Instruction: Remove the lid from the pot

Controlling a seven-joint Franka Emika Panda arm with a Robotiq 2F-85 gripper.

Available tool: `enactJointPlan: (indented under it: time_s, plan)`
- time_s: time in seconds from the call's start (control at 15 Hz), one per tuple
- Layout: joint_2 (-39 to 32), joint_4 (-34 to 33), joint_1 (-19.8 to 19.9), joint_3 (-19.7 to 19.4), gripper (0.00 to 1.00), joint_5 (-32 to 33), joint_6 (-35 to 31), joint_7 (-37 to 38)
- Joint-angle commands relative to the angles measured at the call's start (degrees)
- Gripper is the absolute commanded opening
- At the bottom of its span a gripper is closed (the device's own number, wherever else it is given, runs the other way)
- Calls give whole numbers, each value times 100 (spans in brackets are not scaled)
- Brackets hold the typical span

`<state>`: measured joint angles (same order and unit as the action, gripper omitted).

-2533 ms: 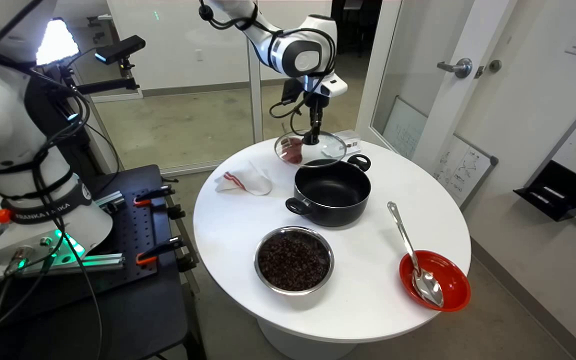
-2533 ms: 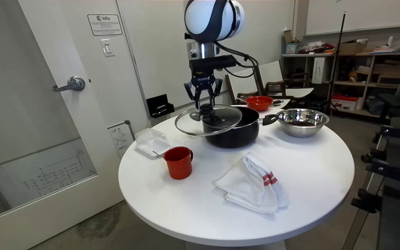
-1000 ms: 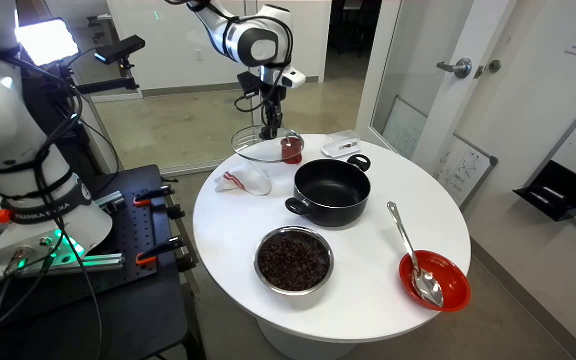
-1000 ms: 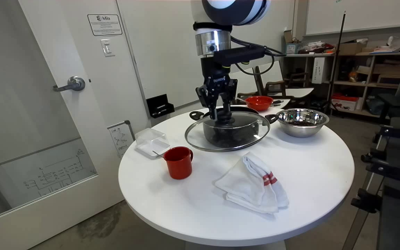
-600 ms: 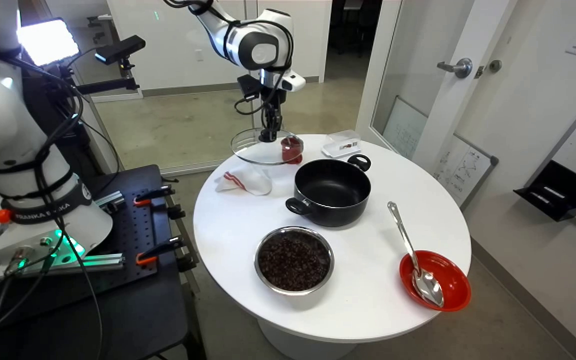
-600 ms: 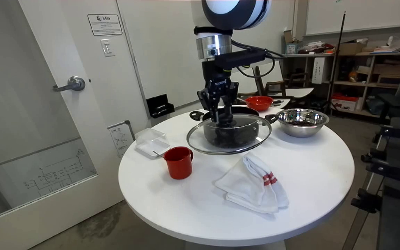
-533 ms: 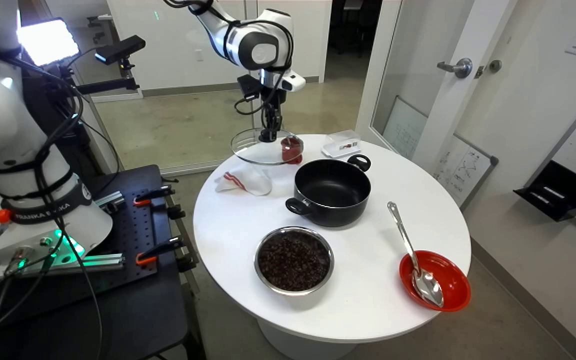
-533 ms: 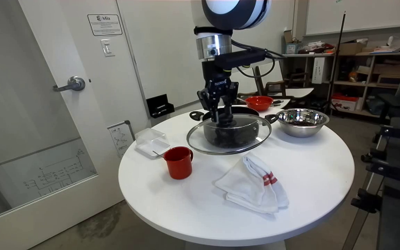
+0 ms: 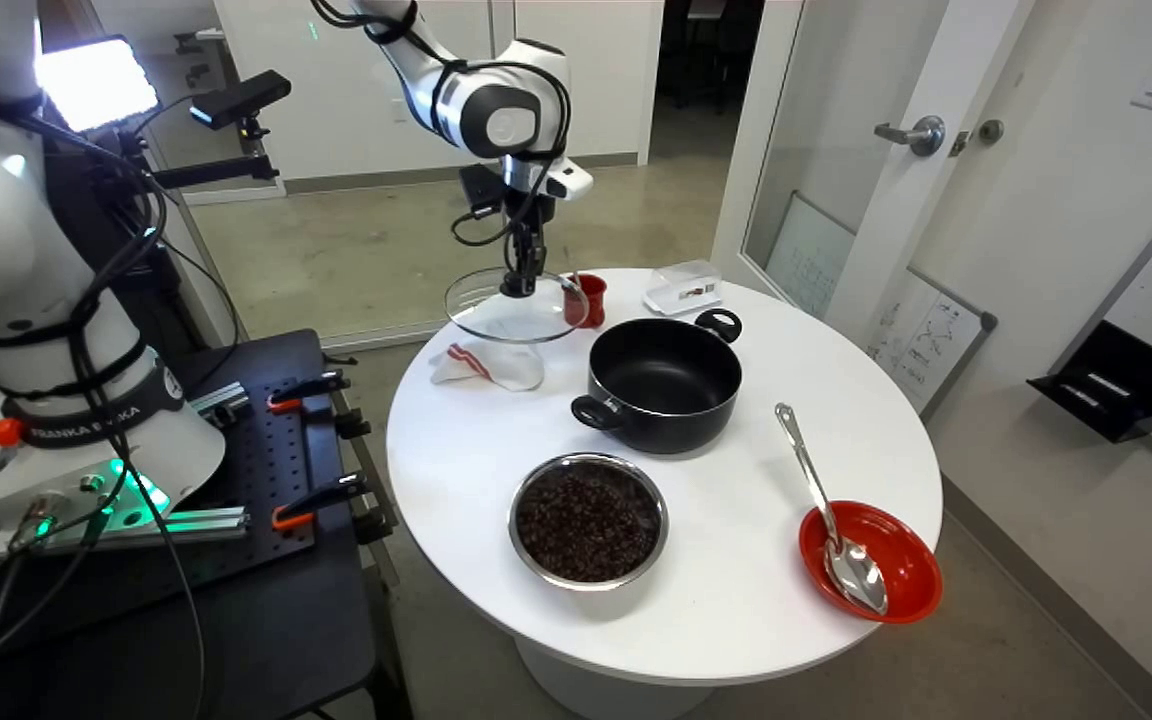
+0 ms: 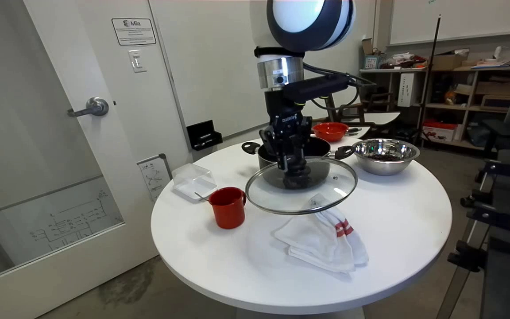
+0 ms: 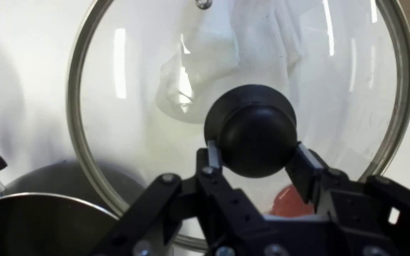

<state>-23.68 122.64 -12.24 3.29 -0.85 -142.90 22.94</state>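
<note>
In an exterior view, there's the round, silvery-rimmed glass lid (image 9: 516,318) hanging from the black gripper (image 9: 520,285), clear of the round black two-handled pot (image 9: 671,432)! In an exterior view, part of the folded, red-striped white cloth (image 10: 324,243) shows through the lid. In the wrist view, the jaws are pinching the round black knob (image 11: 256,140), parted just that knob's width.

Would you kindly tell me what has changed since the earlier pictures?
The gripper has carried the lid farther from the pot, toward the towel, and the lid now looks lower. It was already gripped by its knob and still is; nothing was let go. The pot, towel, mug and steel bowl stayed put.
</note>
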Motion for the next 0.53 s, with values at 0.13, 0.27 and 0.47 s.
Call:
enactJointPlan:
  time_s: [0.13,0.27,0.47]
  plan:
    - [644,853,-38,239,24,-237,-543,-93]
    - [665,930,-85,261,24,-201,-575,-36]
    - [614,960,-109,293,24,-199,-544,-33]
